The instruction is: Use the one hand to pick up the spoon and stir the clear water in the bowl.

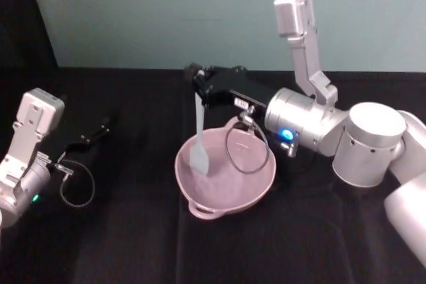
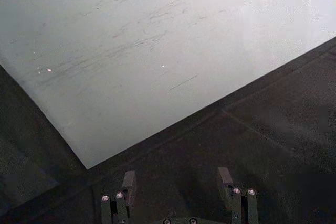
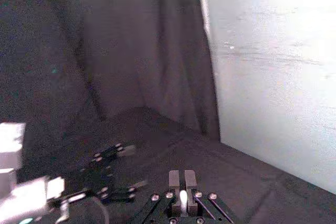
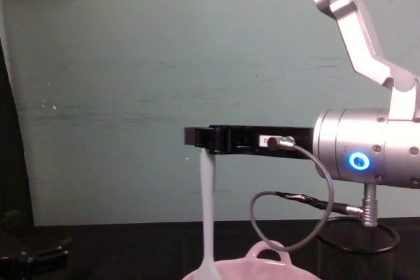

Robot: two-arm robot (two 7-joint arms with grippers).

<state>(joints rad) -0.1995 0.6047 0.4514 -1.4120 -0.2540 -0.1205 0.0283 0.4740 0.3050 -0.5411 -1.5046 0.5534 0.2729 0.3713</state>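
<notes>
The right end effector is clamped on the top of the spoon, which hangs upright with its paddle dipped in the left side of the pink bowl in the middle of the bench; the left end effector rests spread wide, well to the left. Stirring well probably calls for small, slow circles, with the paddle low and off the rim so no water spills.

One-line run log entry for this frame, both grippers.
step: stir | right gripper: shut on spoon, upright, head inside bowl | left gripper: open, parked at left

Right tool reaches leftward, jaws pinched together (left tool parked low, jaws apart).
</notes>
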